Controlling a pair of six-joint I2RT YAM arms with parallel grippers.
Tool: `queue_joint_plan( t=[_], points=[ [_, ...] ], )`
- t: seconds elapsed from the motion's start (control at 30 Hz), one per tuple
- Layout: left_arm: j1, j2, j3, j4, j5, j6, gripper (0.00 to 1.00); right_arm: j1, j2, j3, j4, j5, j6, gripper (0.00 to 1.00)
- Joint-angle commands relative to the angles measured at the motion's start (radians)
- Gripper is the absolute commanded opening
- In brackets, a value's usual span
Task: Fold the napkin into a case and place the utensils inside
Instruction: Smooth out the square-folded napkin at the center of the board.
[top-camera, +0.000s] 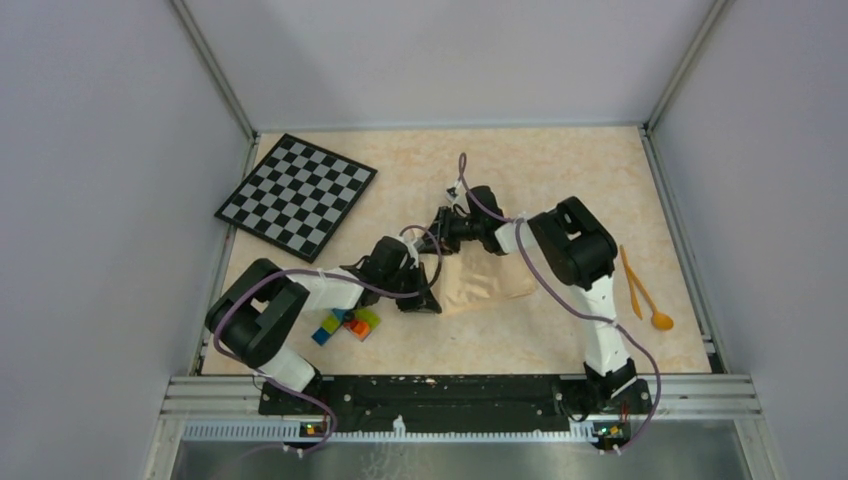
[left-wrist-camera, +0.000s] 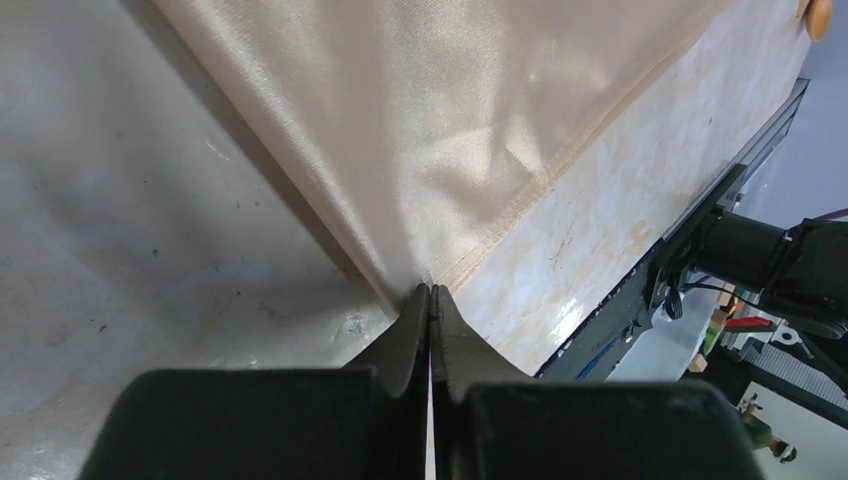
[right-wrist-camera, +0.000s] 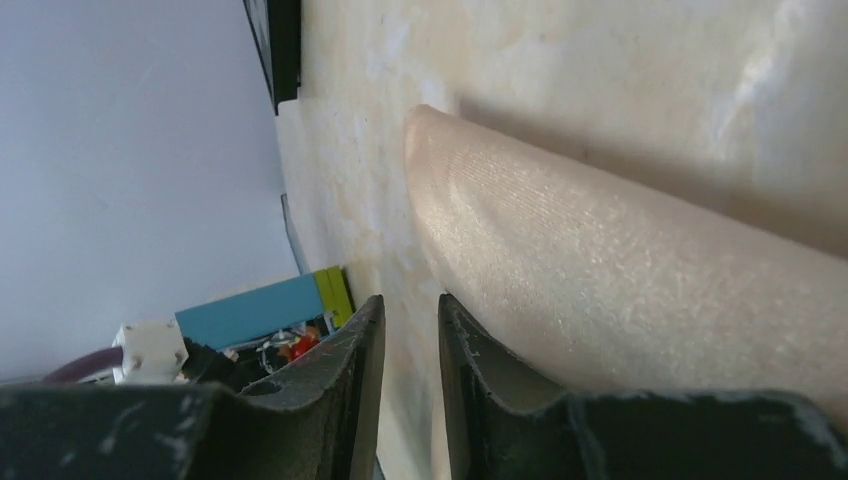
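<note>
Rail (top-camera: 450, 395) and arm bases sit nearest, at the edge of the pale marbled table (top-camera: 560, 170). Bricks (top-camera: 347, 325) lie just behind, partly hidden by the left arm. Beyond them the left gripper (left-wrist-camera: 431, 292) has its jaws pinched tight on the near-left corner of the napkin (top-camera: 490, 285). The cloth lies rumpled mid-table, its left part hidden under both wrists. The right gripper (right-wrist-camera: 410, 300) is low at the napkin's far-left edge, jaws a narrow slit apart. A cloth fold bulges beside one finger; whether any is caught cannot be told. Utensils (top-camera: 640, 290) lie to the right, apart from the napkin. A checkerboard (top-camera: 297, 195) lies far left. Plain grey walls close the space.
</note>
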Motion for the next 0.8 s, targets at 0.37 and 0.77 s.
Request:
queue_joint_plan(
  t=[0.37,0.77],
  points=[
    [-0.005,0.008,-0.03,-0.034,-0.04,0.053,0.0,-0.09,0.281,0.531,-0.315,0.08,-0.204,0.41],
    [0.017,-0.098,0.285,-0.212,0.078,0.158,0.52,-0.285,-0.427,0.062,-0.892,0.249,-0.499,0.57]
  ],
)
